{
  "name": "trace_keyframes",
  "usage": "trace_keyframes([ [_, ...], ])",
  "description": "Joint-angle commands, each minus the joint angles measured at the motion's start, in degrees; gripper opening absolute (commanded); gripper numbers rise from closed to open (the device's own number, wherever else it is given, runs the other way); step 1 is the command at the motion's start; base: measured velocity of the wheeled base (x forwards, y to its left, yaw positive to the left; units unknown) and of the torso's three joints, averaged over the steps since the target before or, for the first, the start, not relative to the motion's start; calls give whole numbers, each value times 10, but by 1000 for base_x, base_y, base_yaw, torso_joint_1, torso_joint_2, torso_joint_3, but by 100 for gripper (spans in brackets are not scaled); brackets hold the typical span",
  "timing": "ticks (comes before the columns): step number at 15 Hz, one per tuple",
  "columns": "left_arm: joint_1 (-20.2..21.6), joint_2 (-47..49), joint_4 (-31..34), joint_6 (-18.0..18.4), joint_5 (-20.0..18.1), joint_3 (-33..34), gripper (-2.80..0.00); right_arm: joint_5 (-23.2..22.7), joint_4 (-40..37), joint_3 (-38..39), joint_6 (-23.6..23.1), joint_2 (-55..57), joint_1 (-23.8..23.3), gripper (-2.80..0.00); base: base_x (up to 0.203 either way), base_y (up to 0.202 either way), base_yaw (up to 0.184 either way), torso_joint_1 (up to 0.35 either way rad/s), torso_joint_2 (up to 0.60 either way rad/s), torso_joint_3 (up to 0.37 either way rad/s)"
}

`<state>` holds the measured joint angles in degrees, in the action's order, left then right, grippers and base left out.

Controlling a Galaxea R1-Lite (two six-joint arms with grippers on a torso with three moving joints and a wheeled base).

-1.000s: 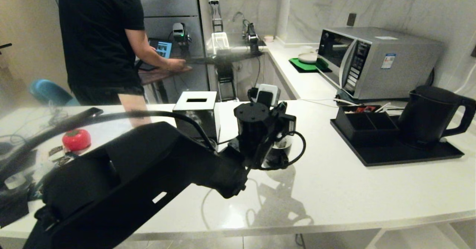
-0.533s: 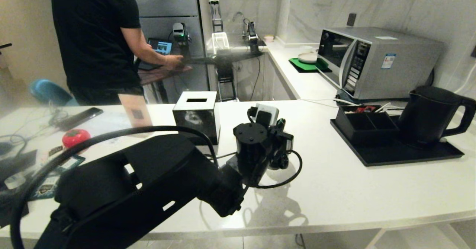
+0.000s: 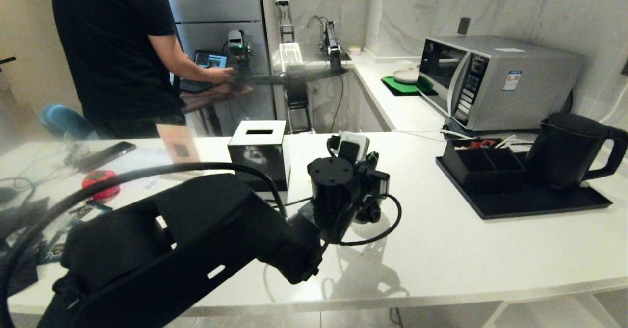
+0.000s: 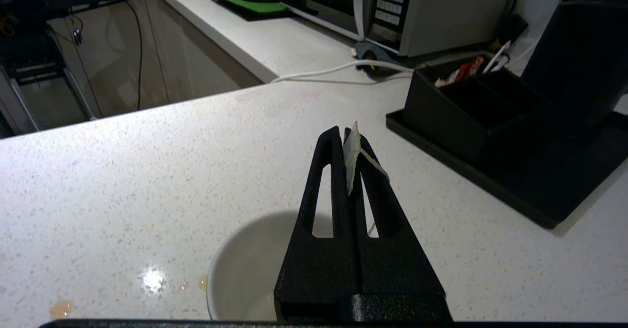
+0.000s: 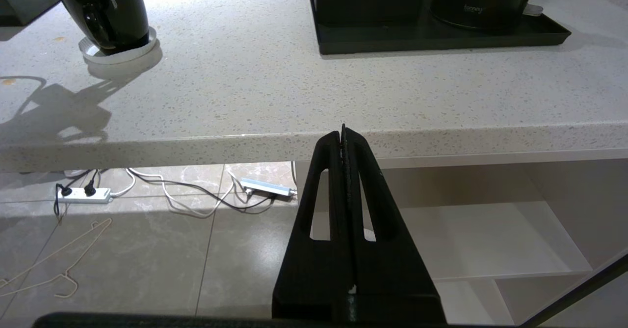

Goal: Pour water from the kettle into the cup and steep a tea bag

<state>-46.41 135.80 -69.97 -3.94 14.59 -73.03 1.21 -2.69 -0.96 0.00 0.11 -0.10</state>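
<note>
My left gripper (image 4: pixel 346 134) is shut on a pale piece of the tea bag (image 4: pixel 351 157), and a thin string hangs down from it. It hovers just over the cup (image 4: pixel 243 269), whose white inside shows under the fingers. In the right wrist view the cup (image 5: pixel 105 12) is glossy black and stands on a round coaster. In the head view my left wrist (image 3: pixel 338 190) hides most of the cup. The black kettle (image 3: pixel 564 154) stands on a black tray (image 3: pixel 520 205) at the right. My right gripper (image 5: pixel 343 137) is shut and empty, parked below the counter's front edge.
A black tissue box (image 3: pixel 258 151) stands just behind and left of the wrist. A black compartment box (image 3: pixel 483 166) shares the tray, with a microwave (image 3: pixel 490 80) behind it. A person (image 3: pixel 117 48) stands beyond the counter at the left. Small drops (image 4: pixel 61 309) lie on the counter by the cup.
My left wrist has come down and nearer in the head view and now covers the cup that showed beside it. The person has shifted left. The right arm has not moved.
</note>
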Motion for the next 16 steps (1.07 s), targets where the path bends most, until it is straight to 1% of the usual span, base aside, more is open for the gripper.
trace_keyframes([
  [1, 0, -16, 0, 0, 1, -8, -280, 0, 1, 0, 0, 0, 0, -280, 0, 0, 0, 0, 0, 0],
  [3, 1, -30, 8, 0, 1, -20, -280, 0, 0, 0, 0, 0, 0, -280, 0, 0, 0, 0, 0, 0],
  [6, 1, -52, 38, 1, 2, -47, -280, 0, 0, 0, 0, 0, 0, -280, 0, 0, 0, 0, 0, 0],
  [7, 1, -58, 45, 5, 1, -57, -280, 0, 0, 0, 0, 0, 0, -280, 0, 0, 0, 0, 0, 0],
  [8, 2, -62, 50, 21, 1, -64, -280, 0, 0, 0, 0, 0, 0, -280, 0, 0, 0, 0, 0, 0],
  [9, 3, -63, 54, 26, 0, -72, -280, 0, 0, 0, 0, 0, 0, -280, 0, 0, 0, 0, 0, 0],
  [14, 3, -69, 65, 28, 1, -90, -280, 0, 1, 0, 0, 0, 0, -280, 0, 0, 0, 0, 0, 0],
  [16, 4, -69, 83, 34, 1, -96, -280, 0, 0, 0, 0, 0, 0, -280, 0, 0, 0, 0, 0, 0],
])
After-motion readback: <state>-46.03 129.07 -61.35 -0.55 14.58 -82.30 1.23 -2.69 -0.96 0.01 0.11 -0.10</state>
